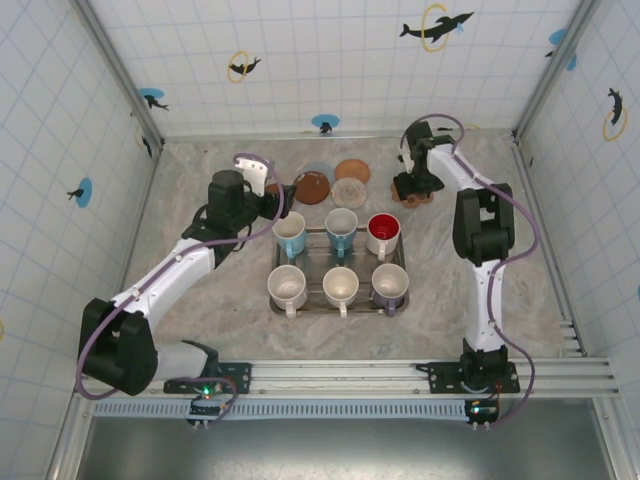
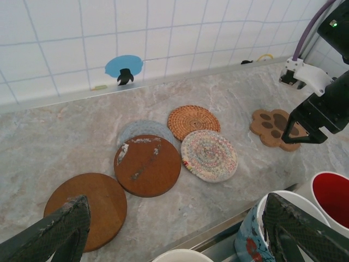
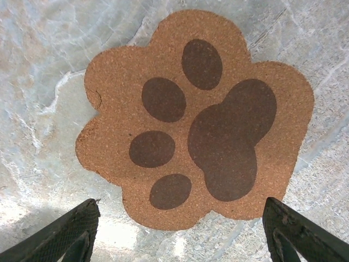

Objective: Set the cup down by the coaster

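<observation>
Left gripper (image 2: 177, 229) gapes wide just behind the back-left cup (image 1: 289, 235). Six cups stand upright in the tray (image 1: 363, 268), handles toward the arms. Right gripper (image 3: 182, 234), wide too, hovers over the paw coaster (image 3: 193, 117).

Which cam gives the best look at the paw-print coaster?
Right wrist: the paw-print coaster is seen close from above, whole outline and toe pads sharp, under the open right claw. Left wrist shows it small at far right, partly covered by that claw. Top external shows just a sliver under the claw.
</observation>
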You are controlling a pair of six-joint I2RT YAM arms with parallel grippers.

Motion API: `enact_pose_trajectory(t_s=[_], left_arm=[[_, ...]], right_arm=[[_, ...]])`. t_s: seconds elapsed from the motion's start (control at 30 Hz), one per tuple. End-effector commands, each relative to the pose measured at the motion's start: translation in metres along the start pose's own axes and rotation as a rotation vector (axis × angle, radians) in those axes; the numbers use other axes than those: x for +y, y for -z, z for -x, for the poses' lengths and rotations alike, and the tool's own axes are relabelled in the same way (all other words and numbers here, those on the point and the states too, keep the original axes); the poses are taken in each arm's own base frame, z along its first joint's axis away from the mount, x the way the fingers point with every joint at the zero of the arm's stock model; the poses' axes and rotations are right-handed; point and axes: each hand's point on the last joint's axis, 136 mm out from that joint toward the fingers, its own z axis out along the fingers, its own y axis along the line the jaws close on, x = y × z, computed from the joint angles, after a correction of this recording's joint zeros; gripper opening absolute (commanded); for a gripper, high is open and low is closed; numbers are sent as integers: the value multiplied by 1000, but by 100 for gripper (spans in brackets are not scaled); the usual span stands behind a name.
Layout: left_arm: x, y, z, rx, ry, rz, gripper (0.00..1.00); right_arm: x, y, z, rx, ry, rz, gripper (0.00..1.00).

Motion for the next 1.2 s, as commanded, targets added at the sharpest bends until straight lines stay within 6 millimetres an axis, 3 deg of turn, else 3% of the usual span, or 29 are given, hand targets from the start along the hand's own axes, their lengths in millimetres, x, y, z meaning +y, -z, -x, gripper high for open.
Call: enact_pose_trajectory(t_s=[0.0,0.77,1.17], left_arm=[[-5,6,17,-30,-28,-3,83],[-8,-6,11,11,-51,-6,83],[-7,-11,6,31,-58,-1,83]], right_arm=[[4,-19,-13,65,35,7,80],[3,-41,-6,84,7,60,80],[-2,-38,-15,91,-197,8,74]])
